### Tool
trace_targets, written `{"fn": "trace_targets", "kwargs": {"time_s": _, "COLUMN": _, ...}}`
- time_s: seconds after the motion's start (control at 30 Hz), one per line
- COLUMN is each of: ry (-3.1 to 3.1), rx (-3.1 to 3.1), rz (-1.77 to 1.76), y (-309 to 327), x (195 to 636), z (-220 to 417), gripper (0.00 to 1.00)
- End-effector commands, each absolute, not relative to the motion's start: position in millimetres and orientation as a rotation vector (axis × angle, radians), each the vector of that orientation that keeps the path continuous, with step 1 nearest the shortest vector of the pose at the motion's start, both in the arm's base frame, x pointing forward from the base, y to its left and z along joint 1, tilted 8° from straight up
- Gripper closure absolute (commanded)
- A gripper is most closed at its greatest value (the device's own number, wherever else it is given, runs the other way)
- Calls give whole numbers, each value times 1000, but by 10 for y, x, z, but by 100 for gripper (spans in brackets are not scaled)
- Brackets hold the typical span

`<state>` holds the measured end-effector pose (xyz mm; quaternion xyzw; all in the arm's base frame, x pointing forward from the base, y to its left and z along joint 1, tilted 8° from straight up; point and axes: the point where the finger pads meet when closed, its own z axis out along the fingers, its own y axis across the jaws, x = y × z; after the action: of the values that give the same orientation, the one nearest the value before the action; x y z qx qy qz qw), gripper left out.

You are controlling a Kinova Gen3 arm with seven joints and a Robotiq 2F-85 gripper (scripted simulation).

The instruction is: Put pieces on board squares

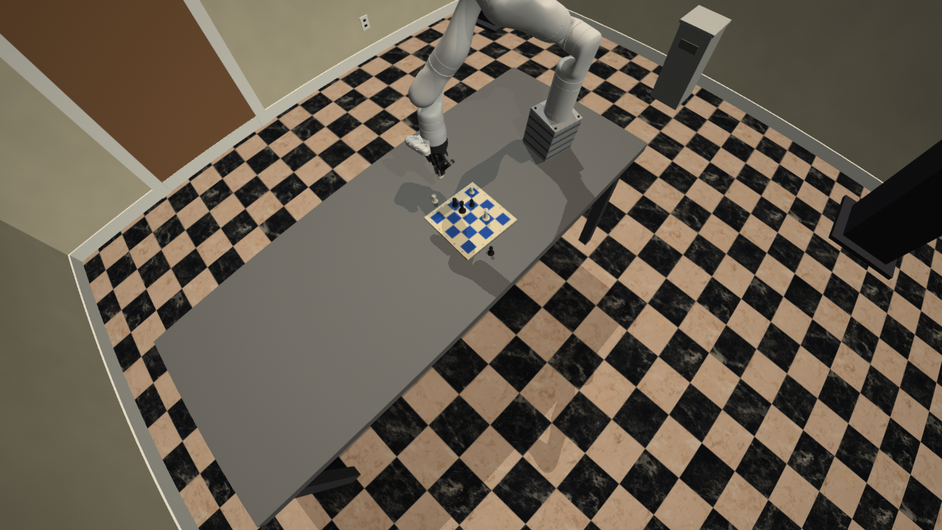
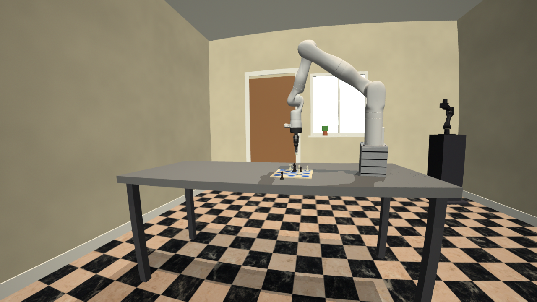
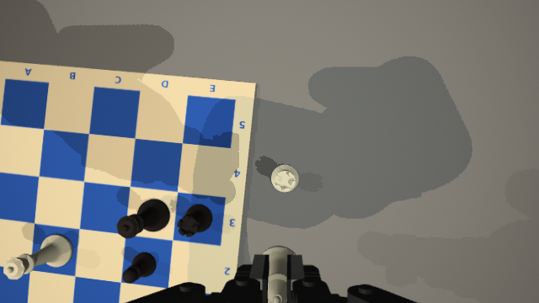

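Observation:
My gripper (image 1: 439,170) (image 2: 295,149) (image 3: 278,275) is shut on the white bishop (image 3: 276,283), upright above the table beside the board's E side. The white pawn (image 1: 472,190) (image 2: 307,167) stands on E1 of the board (image 1: 468,256) (image 3: 248,109). The white rook (image 1: 434,198) (image 2: 290,167) (image 3: 285,178) stands on the table beside E4. The black bishop (image 1: 490,251) (image 2: 282,175) stands on the table beside the A side; it is outside the wrist view. A1, B1 and B5 carry no piece.
A tall black piece (image 1: 461,207) (image 3: 153,215) stands on D3, a black rook (image 3: 198,219) on E3, a black pawn (image 1: 471,202) (image 3: 146,264) on D2, and a tall white piece (image 1: 486,215) (image 3: 57,250) on B2. The arm's base block (image 1: 552,135) (image 2: 373,160) stands on the table.

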<state>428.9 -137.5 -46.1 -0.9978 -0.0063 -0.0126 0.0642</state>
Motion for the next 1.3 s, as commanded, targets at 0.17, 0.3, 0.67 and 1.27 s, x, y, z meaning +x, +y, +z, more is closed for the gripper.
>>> {"fn": "trace_targets", "kwargs": {"time_s": 0.17, "ry": -18, "rx": -3013, "rz": -44, "y": -1335, "x": 4306, "z": -438, "gripper": 100}}
{"fn": "trace_targets", "kwargs": {"time_s": 0.3, "ry": 4, "rx": -3012, "rz": -49, "y": -1002, "x": 4315, "z": -392, "gripper": 100}}
{"fn": "trace_targets", "kwargs": {"time_s": 0.67, "ry": 84, "rx": -3008, "rz": -48, "y": 145, "x": 4091, "z": -226, "gripper": 100}}
{"fn": "trace_targets", "kwargs": {"time_s": 1.27, "ry": 136, "rx": -3009, "rz": -34, "y": 811, "x": 3726, "z": -118, "gripper": 100}}
